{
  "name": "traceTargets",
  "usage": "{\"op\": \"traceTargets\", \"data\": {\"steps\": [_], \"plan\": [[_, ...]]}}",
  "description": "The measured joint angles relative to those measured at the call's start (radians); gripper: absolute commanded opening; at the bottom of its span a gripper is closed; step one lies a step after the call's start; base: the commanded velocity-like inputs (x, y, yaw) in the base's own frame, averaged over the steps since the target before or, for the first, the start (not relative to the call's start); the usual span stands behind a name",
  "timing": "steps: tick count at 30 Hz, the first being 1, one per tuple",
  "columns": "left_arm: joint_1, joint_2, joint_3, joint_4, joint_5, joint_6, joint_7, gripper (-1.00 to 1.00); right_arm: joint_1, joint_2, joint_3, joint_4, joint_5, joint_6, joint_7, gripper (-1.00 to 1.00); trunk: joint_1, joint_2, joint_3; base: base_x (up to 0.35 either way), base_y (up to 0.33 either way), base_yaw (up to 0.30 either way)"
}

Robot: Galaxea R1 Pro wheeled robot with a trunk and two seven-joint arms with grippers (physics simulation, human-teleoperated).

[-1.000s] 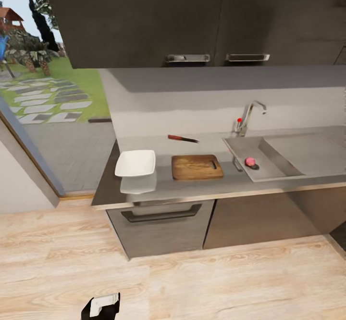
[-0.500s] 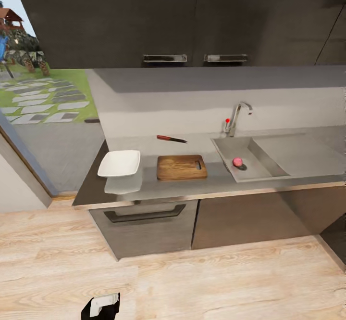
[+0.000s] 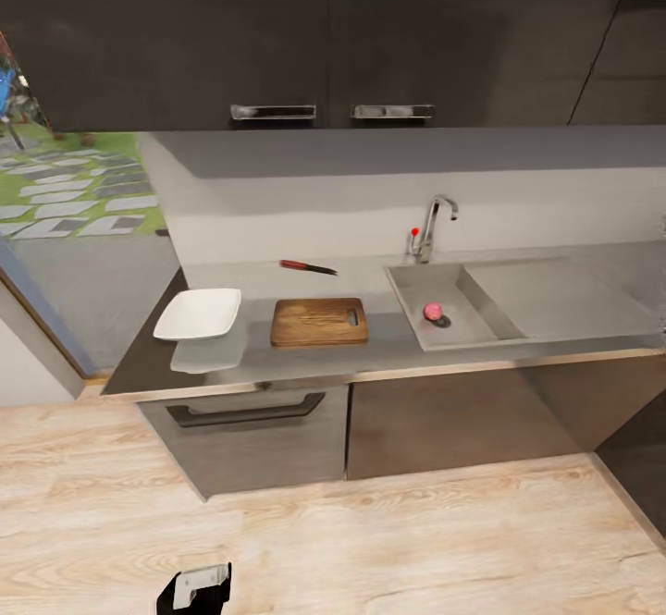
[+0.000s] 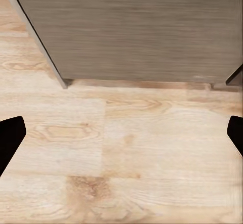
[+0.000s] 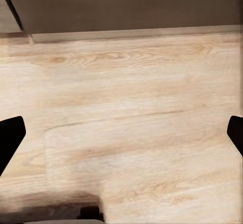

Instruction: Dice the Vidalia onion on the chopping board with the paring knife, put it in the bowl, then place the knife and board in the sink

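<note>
Both end effectors [image 4: 121, 133] [image 5: 121, 133] spread above floor [image 3: 416, 541].

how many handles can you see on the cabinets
3. Two metal handles sit side by side on the bottom edge of the upper cabinets. One dark handle runs across the drawer front under the bowl. Others may lie outside the view.

The sink [image 3: 555, 305] drainer is cut off at the head view's right edge.
</note>
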Motion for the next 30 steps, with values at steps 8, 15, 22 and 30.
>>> {"op": "traceTargets", "data": {"steps": [8,15,22,30], "plan": [[0.0,0.0,0.0,0.0,0.0,0.0,0.0,1.0,0.0,0.0,0.0,0.0,0.0,0.0,-0.001,1.0,0.0,0.0,0.0,0.0,-0.269,0.069],[-0.001,0.0,0.001,0.0,0.0,0.0,0.001,1.0,0.0,0.0,0.0,0.0,0.0,0.0,-0.001,1.0,0.0,0.0,0.0,0.0,-0.271,0.093],[0.0,0.0,0.0,0.0,0.0,0.0,0.001,1.0,0.0,0.0,0.0,0.0,0.0,0.0,0.0,1.0,0.0,0.0,0.0,0.0,-0.271,0.085],[0.0,0.0,0.0,0.0,0.0,0.0,0.001,1.0,0.0,0.0,0.0,0.0,0.0,0.0,0.0,1.0,0.0,0.0,0.0,0.0,-0.271,0.012]]}}
